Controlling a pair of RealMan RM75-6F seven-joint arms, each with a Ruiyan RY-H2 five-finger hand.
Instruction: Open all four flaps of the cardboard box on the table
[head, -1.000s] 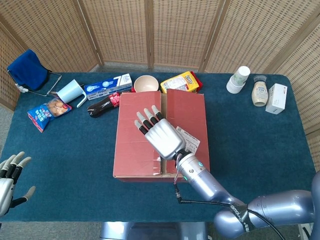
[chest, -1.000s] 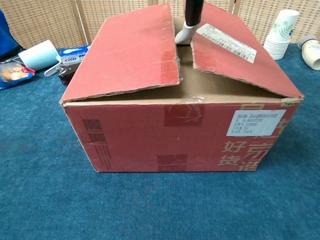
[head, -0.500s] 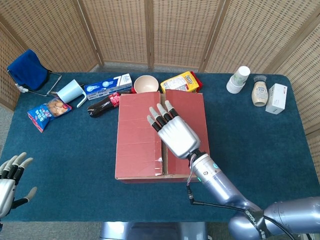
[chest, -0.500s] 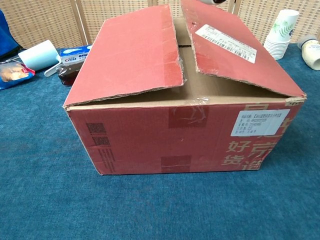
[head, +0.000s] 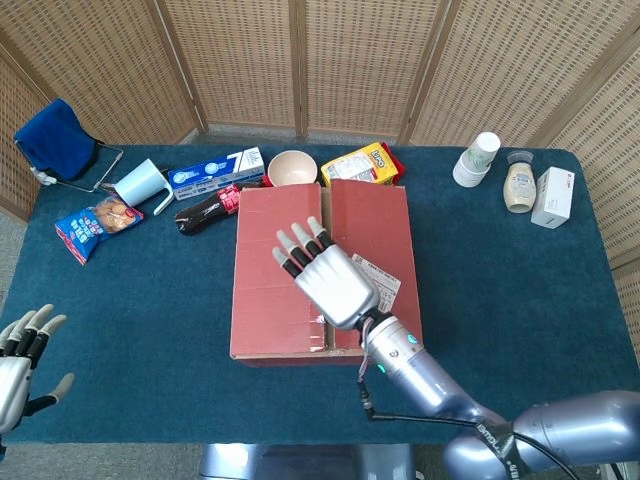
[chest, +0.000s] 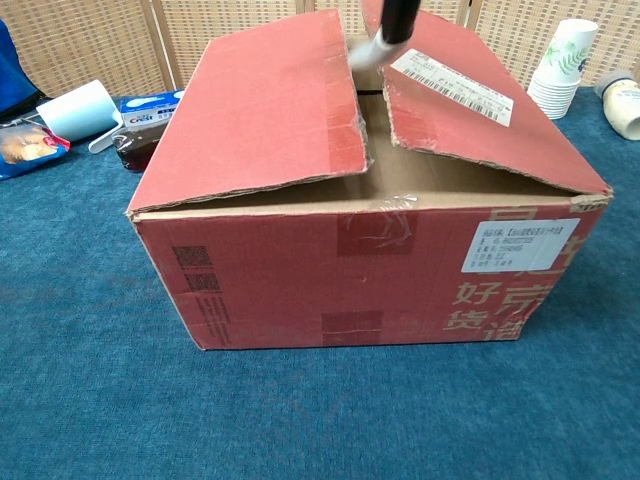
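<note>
**Still mostly closed: red cardboard box, top flaps only slightly raised**

Centrally placed on the blue carpet-like table cover (head: 160, 300): a red cardboard box (chest: 360, 270), matte, with a white printed label and pale characters on the front wall. Two long top flaps, left flap (chest: 265, 105) and right flap (chest: 470, 95), tilted up along the middle seam, ragged corrugated edges showing, plain brown board visible in the gap beneath. Clear tape glinting on the front rim.

Above the seam, the right hand (head: 325, 275): smooth silver shell, dark segments, pale fingertips (chest: 365, 55), fingers spread flat, holding nothing. Contact with the flaps impossible to tell. Low at the left edge, the left hand (head: 22, 350), fingers apart, empty.

Behind the box: a round cream bowl (head: 292, 167), a yellow crinkly snack packet (head: 362, 162), a dark bottle (head: 205, 211). Far right: stacked paper cups (head: 475, 160).
</note>
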